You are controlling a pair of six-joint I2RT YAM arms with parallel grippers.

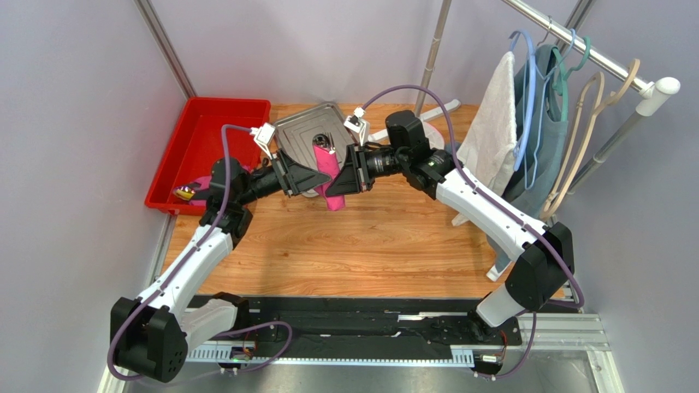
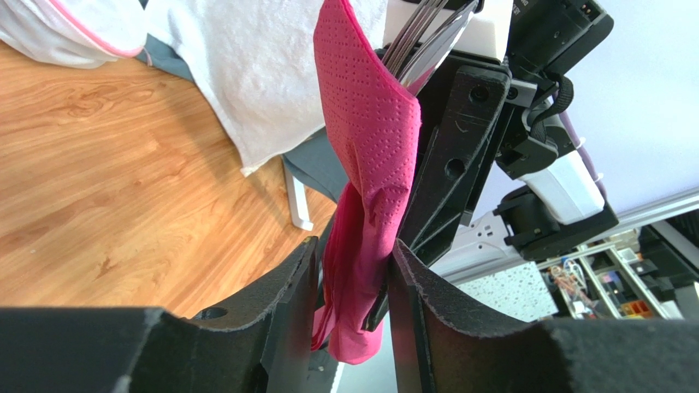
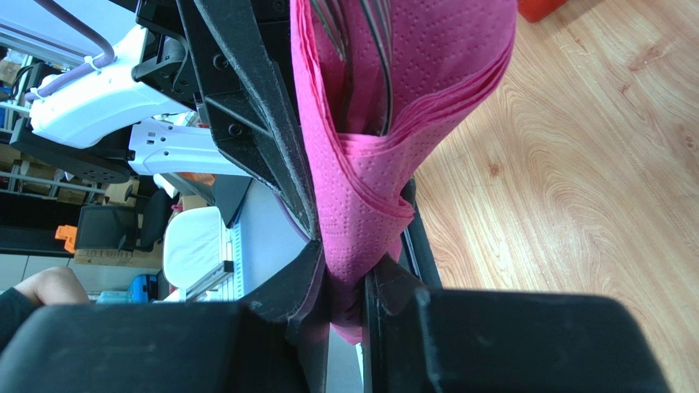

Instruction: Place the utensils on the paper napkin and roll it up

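Upper centre of the top view, above the table [image 1: 369, 254]: the paper napkin [image 1: 334, 199] hangs as a pink roll. It is clear of the wood, in front of the steel tray [image 1: 305, 131] and held between both grippers.
Right arm [image 1: 484, 209]: rises from the lower right, bends at the elbow and points its wrist left at the roll.
Left arm [image 1: 193, 262]: rises from the lower left, bends at the elbow and points its wrist right, so the two wrists face each other across the roll.
Left gripper [image 2: 353, 278]: jaws drawn in on the crumpled lower end of the roll. Both pads appear to touch the paper, so it is pinching the napkin.
Right gripper [image 3: 349, 286]: jaws pressed close together, squeezing the folded layers flat between them.
Napkin, handling: thin, soft, embossed and very light. It will likely tear or unwind if the two grips pull apart or twist against each other.
Napkin, hold: probably best pinched where the metal inside stiffens it, not on the loose paper tail.
Utensils [image 2: 420, 37]: silver ends stick out of the roll's open end at the top of the left wrist view, with the rest wrapped inside. How many there are I cannot tell.
Utensils, handling: stiff, smooth and far heavier than the paper. They may slide out if the open end tips downward.
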